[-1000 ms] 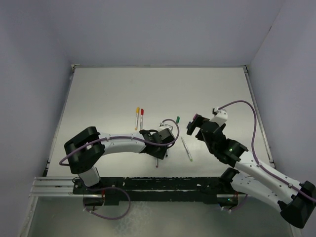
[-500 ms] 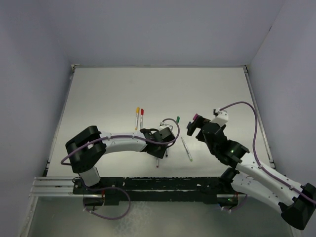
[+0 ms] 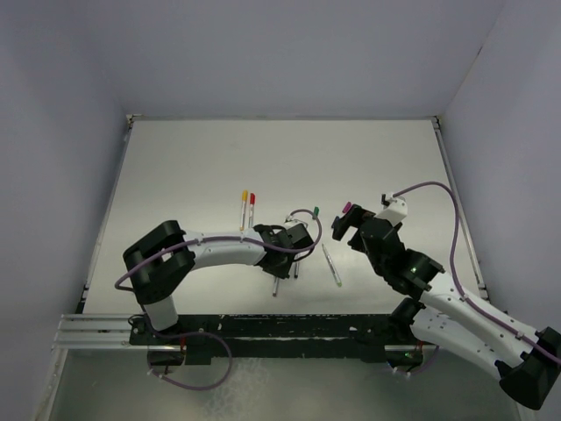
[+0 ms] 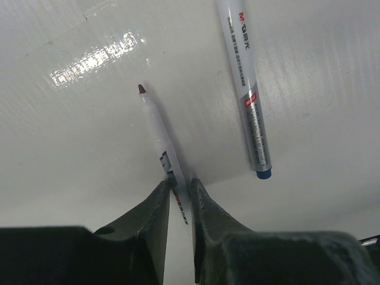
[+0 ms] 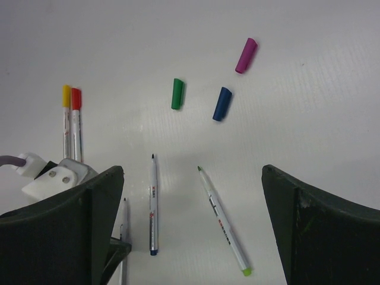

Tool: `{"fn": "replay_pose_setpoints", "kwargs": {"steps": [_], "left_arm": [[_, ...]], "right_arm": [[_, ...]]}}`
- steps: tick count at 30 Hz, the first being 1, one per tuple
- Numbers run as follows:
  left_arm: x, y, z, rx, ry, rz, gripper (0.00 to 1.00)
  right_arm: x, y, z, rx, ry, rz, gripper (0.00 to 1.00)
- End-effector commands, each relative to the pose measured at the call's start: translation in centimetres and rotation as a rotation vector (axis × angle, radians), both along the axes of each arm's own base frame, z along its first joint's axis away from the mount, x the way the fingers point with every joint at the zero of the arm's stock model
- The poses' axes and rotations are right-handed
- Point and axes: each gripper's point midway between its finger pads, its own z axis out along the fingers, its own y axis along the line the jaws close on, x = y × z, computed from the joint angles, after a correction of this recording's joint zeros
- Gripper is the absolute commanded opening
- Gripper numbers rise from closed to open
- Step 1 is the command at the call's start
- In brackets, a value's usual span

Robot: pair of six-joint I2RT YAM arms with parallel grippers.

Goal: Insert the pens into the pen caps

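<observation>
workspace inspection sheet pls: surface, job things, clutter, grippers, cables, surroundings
surface: white table, glossy
job's things: yellow-capped pen and red-capped pen side by side; green cap, blue cap, purple cap loose; blue-ended pen and green-ended pen uncapped, lying flat
clutter: nothing seen
grippers: left gripper shut on dark-tipped pen; right gripper open, empty
cables: purple cables loop over both arms
surroundings: pale walls on three sides

Far counter [image 3: 280, 158] open. Centre cluttered: three loose caps [image 5: 222, 104], two bare pens [image 5: 222, 222]. Left gripper [image 4: 178, 189], clamped on dark-tipped pen [image 4: 153, 122], blocks near-centre; capped pair [image 5: 76, 101] just beyond.
</observation>
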Motion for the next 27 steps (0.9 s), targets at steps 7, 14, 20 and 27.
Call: {"fn": "replay_pose_setpoints", "kwargs": {"steps": [7, 14, 20, 27], "left_arm": [[-4.4, 6.7, -5.2, 0.259, 0.187, -0.018, 0.02], [-4.6, 6.5, -5.9, 0.203, 0.166, -0.005, 0.00], [-2.4, 5.9, -2.5, 0.136, 0.027, 0.026, 0.00], [0.7, 3.0, 4.9, -0.061, -0.160, 0.019, 0.00]], "right_arm": [[0.1, -0.7, 0.6, 0.031, -0.022, -0.048, 1.00], [0.1, -1.3, 0.5, 0.010, -0.021, -0.070, 0.96], [0.5, -3.0, 0.4, -0.100, -0.003, -0.143, 0.77], [2.4, -2.8, -0.1, -0.215, 0.048, -0.172, 0.41]]}}
